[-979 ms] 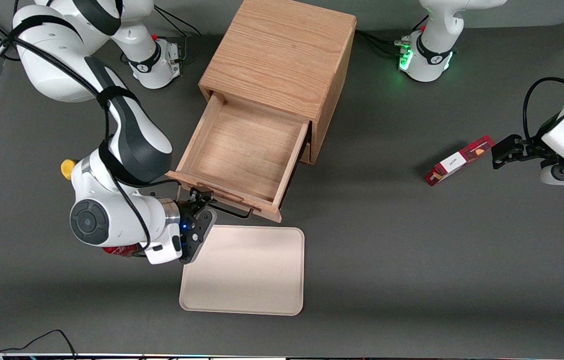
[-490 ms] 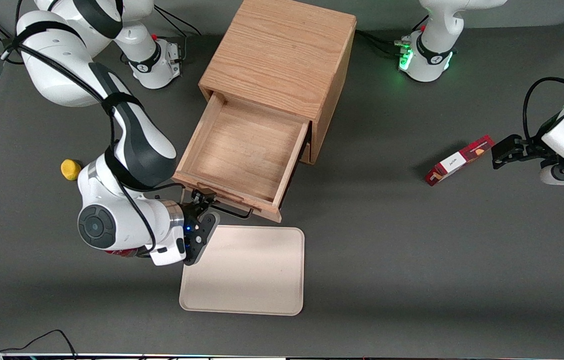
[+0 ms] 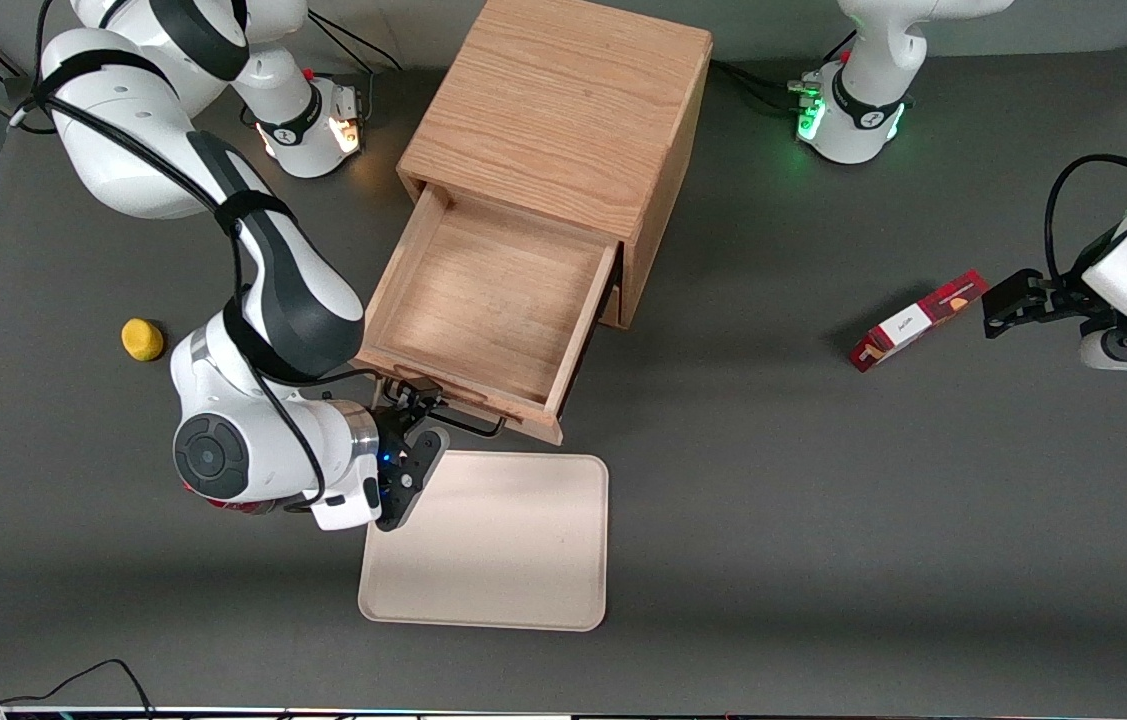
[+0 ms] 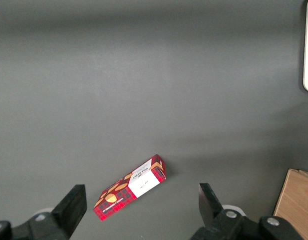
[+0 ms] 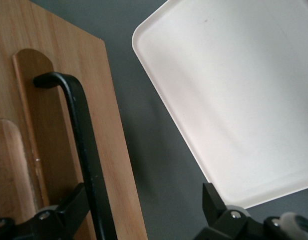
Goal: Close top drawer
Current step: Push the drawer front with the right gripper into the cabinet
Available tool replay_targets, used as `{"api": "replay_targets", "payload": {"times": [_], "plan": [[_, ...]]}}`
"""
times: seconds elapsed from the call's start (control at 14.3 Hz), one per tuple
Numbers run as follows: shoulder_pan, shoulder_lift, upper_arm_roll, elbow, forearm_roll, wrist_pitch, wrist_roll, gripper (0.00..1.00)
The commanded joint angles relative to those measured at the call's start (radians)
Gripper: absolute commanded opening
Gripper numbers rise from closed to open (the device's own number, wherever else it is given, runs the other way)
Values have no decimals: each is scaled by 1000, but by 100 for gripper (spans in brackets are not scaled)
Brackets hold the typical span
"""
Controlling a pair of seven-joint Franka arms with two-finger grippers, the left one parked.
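Note:
The top drawer (image 3: 493, 300) is pulled well out of the oak cabinet (image 3: 563, 110) and is empty. Its thin black wire handle (image 3: 468, 425) runs along the drawer front, which faces the front camera. My right gripper (image 3: 423, 415) is open at the working arm's end of that handle, just in front of the drawer front. In the right wrist view the handle (image 5: 86, 150) passes right beside one finger (image 5: 69, 212), while the other finger (image 5: 213, 202) hangs over the grey table. The gripper (image 5: 141, 212) holds nothing. The lower drawer is hidden under the open one.
A cream tray (image 3: 503, 540) lies on the table in front of the drawer, close under my gripper; it also shows in the right wrist view (image 5: 233, 90). A yellow object (image 3: 142, 339) sits beside my arm. A red box (image 3: 918, 320) lies toward the parked arm's end.
My right arm has shifted a little, with the gripper still at the handle's end, uncovering the yellow object. The drawer has not visibly moved.

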Motion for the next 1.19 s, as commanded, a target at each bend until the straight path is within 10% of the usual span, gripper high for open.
{"api": "replay_targets", "payload": {"times": [0.0, 1.12], "plan": [[7, -3, 25, -11, 11, -5, 38, 100], [-45, -276, 97, -458, 80, 95, 82, 100]]}}
